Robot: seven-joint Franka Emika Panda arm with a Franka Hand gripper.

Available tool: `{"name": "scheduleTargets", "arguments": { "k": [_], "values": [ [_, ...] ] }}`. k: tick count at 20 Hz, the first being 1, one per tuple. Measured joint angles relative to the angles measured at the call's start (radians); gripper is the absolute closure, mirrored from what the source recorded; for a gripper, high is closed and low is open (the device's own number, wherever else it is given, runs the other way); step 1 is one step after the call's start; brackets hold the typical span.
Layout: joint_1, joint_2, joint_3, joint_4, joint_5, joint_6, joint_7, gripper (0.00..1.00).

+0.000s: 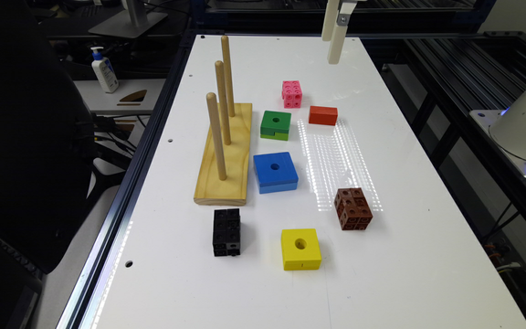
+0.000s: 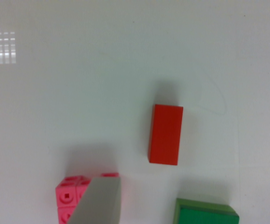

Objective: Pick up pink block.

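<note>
Two dark cubes and a yellow block sit nearest in the exterior view: the black cube toward that view's left, the brown dimpled cube toward its right. Past them lie the blue block and the green block, both beside the wooden peg board. Farther still we find the pink block, resting flat on the white surface, with the red-orange block near it toward the exterior view's right and slightly nearer the camera.

Our fingers hang high over the far end of the surface, well above everything. In the wrist view they look spread: one grey finger overlaps the pink block while the other shows at the frame's edge, with the green block between them.

We judge the approach is not yet centred. To do it well, we would shift sideways until the pink block lies midway between the fingers, square them to its flat faces, then descend straight, keeping clear of the green and red-orange neighbours before closing.
</note>
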Motion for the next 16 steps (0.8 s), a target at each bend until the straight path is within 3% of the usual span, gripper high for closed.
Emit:
{"name": "scheduleTargets", "arguments": {
  "k": [5, 13, 16],
  "values": [
    [-0.024, 0.0, 0.0, 0.005, 0.0, 0.0, -0.025, 0.0],
    [-0.033, 0.003, 0.0, 0.014, -0.0003, 0.0, -0.032, 0.0],
    [-0.051, 0.014, -0.001, 0.027, -0.0017, 0.0, -0.05, 0.0]
  ]
}}
